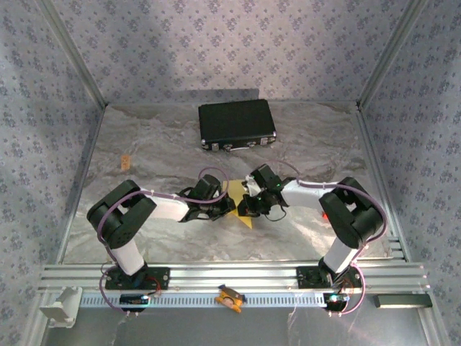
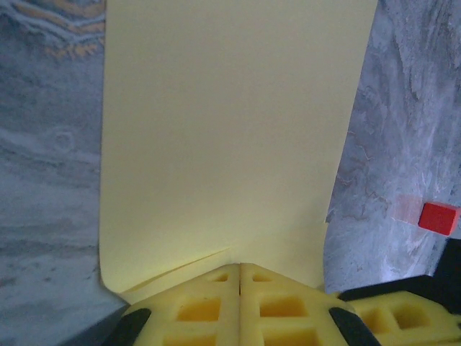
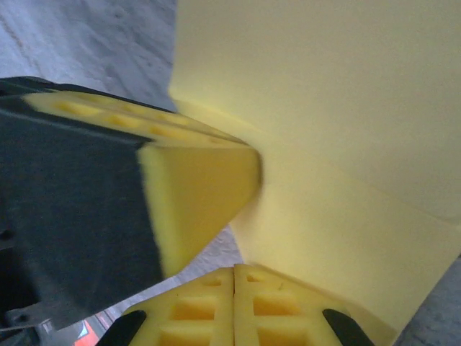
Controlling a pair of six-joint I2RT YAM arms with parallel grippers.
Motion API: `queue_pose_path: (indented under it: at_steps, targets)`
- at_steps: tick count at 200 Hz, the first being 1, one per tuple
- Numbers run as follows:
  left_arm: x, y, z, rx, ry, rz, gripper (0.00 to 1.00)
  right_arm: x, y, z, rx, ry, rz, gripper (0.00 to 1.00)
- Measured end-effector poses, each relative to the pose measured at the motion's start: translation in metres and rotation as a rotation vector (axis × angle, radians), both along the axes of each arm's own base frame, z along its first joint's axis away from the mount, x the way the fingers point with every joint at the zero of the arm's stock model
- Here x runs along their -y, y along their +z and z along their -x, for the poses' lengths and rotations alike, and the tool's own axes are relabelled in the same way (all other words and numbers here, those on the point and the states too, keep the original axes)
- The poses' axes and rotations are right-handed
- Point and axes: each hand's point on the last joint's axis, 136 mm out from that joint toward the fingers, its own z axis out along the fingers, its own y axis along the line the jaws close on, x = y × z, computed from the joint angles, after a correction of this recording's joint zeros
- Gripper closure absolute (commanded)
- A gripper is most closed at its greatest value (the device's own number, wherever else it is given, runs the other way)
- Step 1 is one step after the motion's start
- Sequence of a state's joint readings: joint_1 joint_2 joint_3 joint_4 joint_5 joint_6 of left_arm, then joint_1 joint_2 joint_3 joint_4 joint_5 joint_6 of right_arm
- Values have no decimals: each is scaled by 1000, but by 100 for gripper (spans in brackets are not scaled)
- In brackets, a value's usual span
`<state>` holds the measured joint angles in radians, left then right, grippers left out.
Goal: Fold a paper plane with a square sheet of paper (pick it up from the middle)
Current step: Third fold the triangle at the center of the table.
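1. The square sheet of paper (image 1: 245, 218) is held low over the middle of the worktop (image 1: 324, 144), between the two arms and just in front of their wrists.
2. The left tool (image 1: 229, 205) is closed on the sheet. In the left wrist view its yellow pads (image 2: 202, 306) meet along a thin line, and the paper spreads out beneath them.
3. The right tool (image 1: 245, 205) is clamped on the same sheet from the other side. In the right wrist view its pads (image 3: 274, 310) are pressed together at the paper's lower edge.
4. The two tools sit very close together. A pad of the left one (image 3: 194, 184) stands just beside the paper in the right wrist view.
5. From the left wrist the sheet looks broad and flat, with a short crease near the grip and one lower corner curled.
6. From the right wrist a straight line crosses the paper. Whether it is a fold or an overlapping layer cannot be told.
7. The black case (image 1: 238, 124) lies at the far side of the worktop, well apart from the paper.
8. A small red block (image 2: 438, 218) rests on the grey marbled worktop to the right of the tools.
9. An orange clip (image 1: 229, 297) sits on the metal rail at the near edge, between the arm bases.
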<state>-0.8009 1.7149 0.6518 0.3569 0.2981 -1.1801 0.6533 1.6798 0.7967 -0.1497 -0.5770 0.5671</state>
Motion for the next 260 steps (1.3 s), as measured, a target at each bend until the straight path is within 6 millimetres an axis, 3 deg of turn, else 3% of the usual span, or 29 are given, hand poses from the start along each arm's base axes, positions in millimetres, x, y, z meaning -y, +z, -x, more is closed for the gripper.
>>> queue_pose_path:
  at_steps: [40, 92, 144, 260]
  targets:
    - [0, 5, -1, 18, -6, 1, 84, 10, -12, 6, -16, -2, 15, 98]
    - [2, 23, -5, 70, -24, 14, 87, 10, -11, 6, -16, -2, -3, 99]
    - [-1, 1, -5, 20, -23, -24, 91, 10, -12, 6, -16, -2, -8, 100]
    - [-41, -1, -34, -24, 74, -26, 92, 10, -11, 5, -4, 6, -14, 100]
